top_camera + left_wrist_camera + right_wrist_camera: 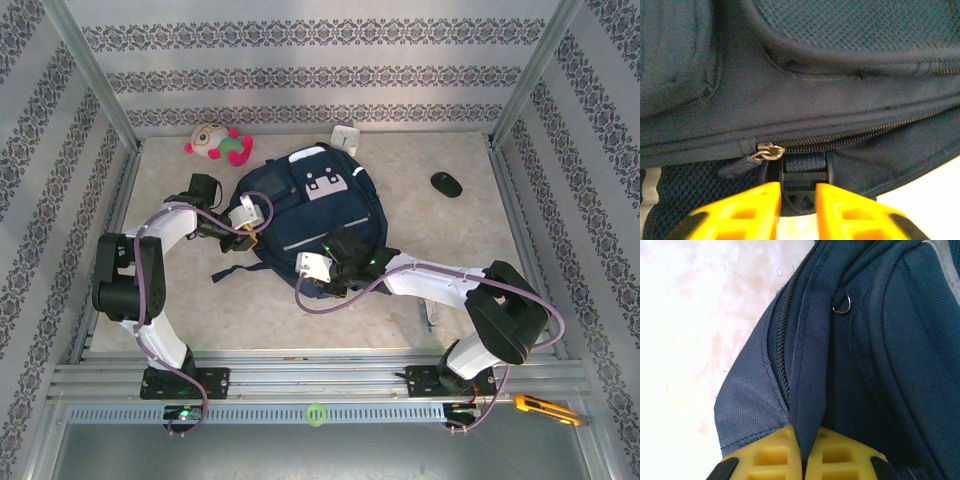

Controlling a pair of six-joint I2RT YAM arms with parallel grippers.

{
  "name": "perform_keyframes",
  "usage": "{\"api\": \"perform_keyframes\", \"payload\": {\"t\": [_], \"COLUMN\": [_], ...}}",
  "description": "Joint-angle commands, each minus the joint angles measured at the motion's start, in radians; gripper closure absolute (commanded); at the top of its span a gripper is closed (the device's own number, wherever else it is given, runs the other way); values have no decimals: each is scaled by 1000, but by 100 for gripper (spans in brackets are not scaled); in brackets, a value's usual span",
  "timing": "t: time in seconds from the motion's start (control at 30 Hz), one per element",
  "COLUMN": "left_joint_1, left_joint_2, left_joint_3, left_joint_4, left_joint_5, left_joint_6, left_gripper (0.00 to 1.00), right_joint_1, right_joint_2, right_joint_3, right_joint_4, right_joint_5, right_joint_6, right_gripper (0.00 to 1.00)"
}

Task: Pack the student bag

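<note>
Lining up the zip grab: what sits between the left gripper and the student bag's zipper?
A black buckle on dark webbing of the student bag, in the left wrist view.

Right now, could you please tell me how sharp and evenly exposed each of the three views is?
Top external: even light, sharp, student bag clear, walls splay outward. Left wrist: zipper pull crisp, left gripper's fingers soft, table blown out. Right wrist: weave sharp, table washed out, right gripper's fingers blurred.

The student bag [830,95] has its zipper [865,132] running toward 3 o'clock from the slider [771,151], with the pull tab [737,168] pointing toward 8 o'clock; at 6 o'clock the left gripper [797,192] has its yellow fingers [752,210] apart, a black buckle [805,176] just beyond their gap
</note>
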Motion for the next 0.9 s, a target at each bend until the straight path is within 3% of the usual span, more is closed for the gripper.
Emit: {"api": "perform_keyframes", "payload": {"t": [0.0, 0.1, 0.17, 0.47, 0.57, 0.87], "left_joint_1": [-3, -3, -3, -13, -24, -65], "left_joint_2": [-6, -2, 8, 145, 167, 151], "left_joint_3": [-15, -13, -8, 140, 157, 163], "left_joint_4": [58, 102, 143, 27, -2, -114], "left_joint_5": [-52, -83, -82, -19, -19, 4], "left_joint_6": [-20, 4, 3, 47, 67, 113], "left_gripper": [54, 38, 32, 32, 37, 74], "right_joint_1": [-4, -5, -4, -1, -1, -17], "right_joint_2": [-15, -22, -25, -30, -31, -30], "right_joint_3": [22, 16, 13, 11, 13, 13], "right_joint_4": [73, 71, 71, 71, 74, 112], "right_joint_5": [32, 28, 23, 12, 12, 8], "right_joint_6": [22, 17, 16, 19, 25, 66], "right_gripper": [100, 100, 100, 100, 100, 100]}}
